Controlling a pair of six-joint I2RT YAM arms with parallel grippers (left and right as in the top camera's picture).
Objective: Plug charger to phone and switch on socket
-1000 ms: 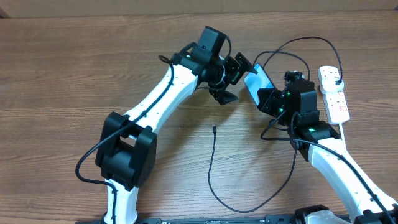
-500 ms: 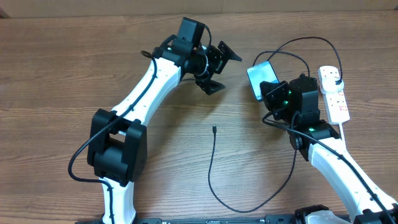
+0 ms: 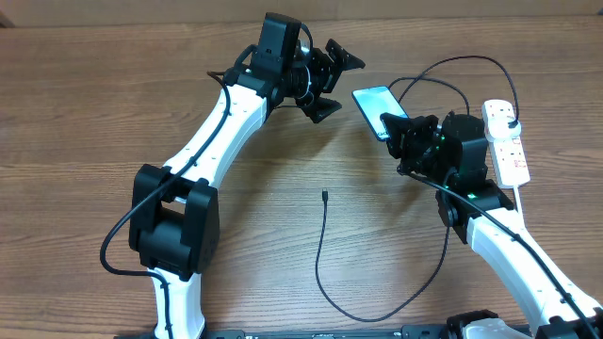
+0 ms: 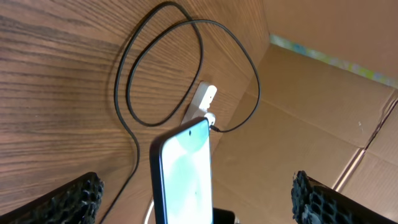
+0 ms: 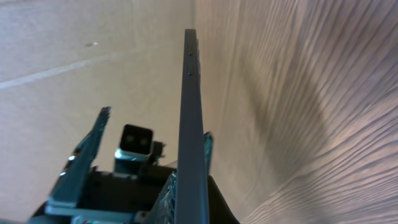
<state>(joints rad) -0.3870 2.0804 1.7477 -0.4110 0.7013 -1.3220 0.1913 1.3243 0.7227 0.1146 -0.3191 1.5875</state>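
The phone (image 3: 373, 105), its light teal screen lit, is held off the table in my right gripper (image 3: 399, 130), which is shut on its near end. In the right wrist view the phone (image 5: 191, 118) shows edge-on between the jaws of the right gripper (image 5: 190, 200). My left gripper (image 3: 330, 72) hangs open to the left of the phone, apart from it. The left wrist view faces the phone (image 4: 185, 171) between wide-spread fingers (image 4: 69, 199). The charger tip (image 3: 323, 196) lies free on the table. The white socket (image 3: 505, 141) lies at the far right.
The black charger cable (image 3: 325, 282) loops across the front of the wooden table (image 3: 94, 113) and arcs behind the phone (image 3: 452, 62) to a plug in the socket. A cardboard wall (image 4: 323, 93) stands behind the table. The socket (image 4: 203, 102) shows beyond the phone.
My left gripper has drawn back from the phone, up and to the left. My right gripper has swung the phone's free end further left.
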